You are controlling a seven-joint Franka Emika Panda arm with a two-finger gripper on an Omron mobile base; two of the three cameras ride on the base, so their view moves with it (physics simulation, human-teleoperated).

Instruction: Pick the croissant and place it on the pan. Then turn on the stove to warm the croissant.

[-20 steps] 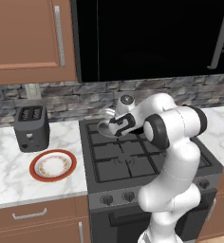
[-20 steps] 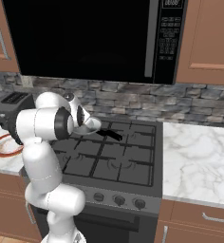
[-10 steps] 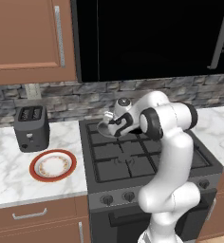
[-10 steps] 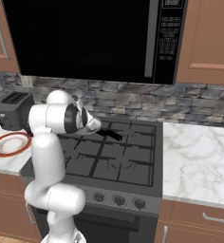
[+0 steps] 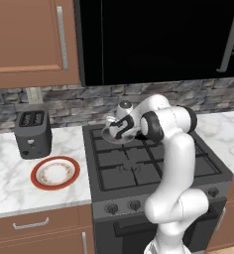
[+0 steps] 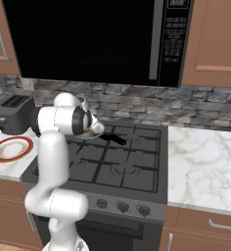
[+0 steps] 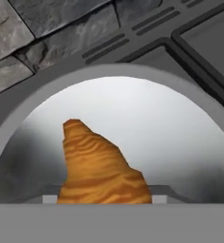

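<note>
Landmark: stove (image 5: 139, 163), dark grey w/ black grates, knobs along front.

Pan (image 5: 120, 135) sits on stove's rear left burner, shiny silver-grey; in right base view its black handle (image 6: 113, 139) points toward stove's centre. Hand view looks straight into pan (image 7: 147, 123), its rim arcing across, stove grate + stone backsplash (image 7: 42, 28) behind it.

Croissant (image 7: 99, 171) is inside the pan, golden-orange, ridged, pointed end up in hand view, right at gripper end. Can't tell if it rests on pan floor or hangs just above.

Gripper (image 5: 118, 130) is low over pan at stove's rear left, arm bent over stove from the front. Fingertips not clearly seen; croissant sits between where they'd be, but whether gripper grips it or has let go – can't tell.

Left of stove, on marble worktop (image 5: 10, 173): red-rimmed plate (image 5: 55, 172) near front, dark toaster (image 5: 33, 133) behind it by the wall. Above stove: black microwave (image 6: 88, 39). Worktop also runs on right of stove.
</note>
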